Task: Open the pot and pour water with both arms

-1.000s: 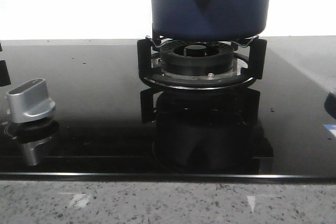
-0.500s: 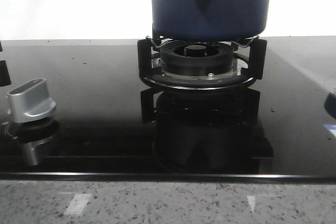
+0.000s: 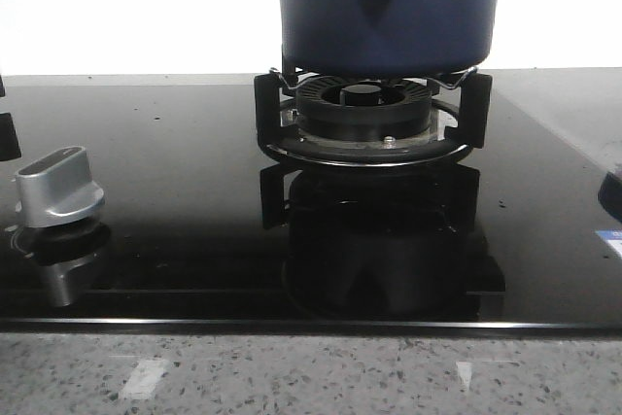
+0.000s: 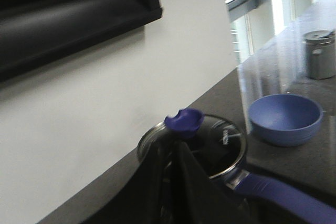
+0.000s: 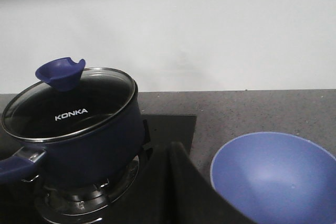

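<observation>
The pot (image 3: pixel 389 12) is being shown parked on the black burner ring (image 3: pixel 364 114), dark navy with straight matte sides and a triangular handle mount with a round rivet hole facing the front camera. From the wrist views it's being topped by a glass lid (image 5: pixel 68 103) with a metal rim, "KONKA" being printed on the glass, and a blue knob (image 5: pixel 60 73) with a notch being stuck at the lid's middle. A long blue handle (image 4: pixel 283 200) is being seen sticking out from the side. The lid is being left on, so nothing's been opened yet. The stove is a glossy black glass cooktop (image 3: pixel 175 182), the pot support being mirrored in it, and a silver control dial (image 3: pixel 58 187) is being seen at the left. The cooktop is being set into a speckled grey desk (image 3: pixel 311 376). A blue bowl (image 5: pixel 273 179) is being seen just beside the cooktop on the desk, and a metal canister (image 4: pixel 320 53) well behind that. A plain white wall is being seen behind, with a dark hood up top and windows off to the side. Left tool (image 4: pixel 176 192) and right tool (image 5: pixel 176 192): only dark blurry fingers are being caught at the frame edge, so apart or together can't be told; neither is touching the pot.
</observation>
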You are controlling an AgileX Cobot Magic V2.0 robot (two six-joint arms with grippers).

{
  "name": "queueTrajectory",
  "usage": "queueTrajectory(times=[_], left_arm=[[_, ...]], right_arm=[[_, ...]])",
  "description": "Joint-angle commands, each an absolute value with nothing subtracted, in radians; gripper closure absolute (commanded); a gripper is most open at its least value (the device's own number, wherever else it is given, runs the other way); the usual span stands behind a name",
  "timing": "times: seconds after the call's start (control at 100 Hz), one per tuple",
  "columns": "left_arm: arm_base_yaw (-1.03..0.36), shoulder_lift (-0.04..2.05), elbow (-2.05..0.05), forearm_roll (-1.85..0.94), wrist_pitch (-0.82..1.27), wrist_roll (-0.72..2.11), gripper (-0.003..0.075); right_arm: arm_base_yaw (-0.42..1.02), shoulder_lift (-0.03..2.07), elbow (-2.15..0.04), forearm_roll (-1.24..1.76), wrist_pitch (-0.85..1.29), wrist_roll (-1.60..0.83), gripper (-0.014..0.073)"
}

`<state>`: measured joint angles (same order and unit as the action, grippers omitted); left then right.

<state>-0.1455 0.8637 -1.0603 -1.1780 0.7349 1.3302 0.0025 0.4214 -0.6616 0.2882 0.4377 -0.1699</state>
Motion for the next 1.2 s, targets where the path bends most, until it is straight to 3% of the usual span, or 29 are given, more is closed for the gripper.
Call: queueTrajectory(times=[0.0,0.17,0.44,1.19], left_arm=[[-0.141,0.75,-0.919,-1.221,0.553,1.316,0.0741],[-0.141,0.546,-0.607,-1.3,0.36,1.316,0.074],[-0.141,0.387,-0.353,-1.337,0.349,1.316,0.074],[-0.141,0.373,-0.34,-1.351,0.349,1.316,0.074]], right_arm=[[0.005,0.347,-0.59,0.288,0.267,-0.187,0.0662],[0.005,0.26,-0.515,0.288,0.255,-0.187,0.0662],[0.005,0.253,-0.505,0.288,0.262,-0.187,0.0662],[0.005,0.253,-0.505,0.288,0.262,-0.187,0.0662]])
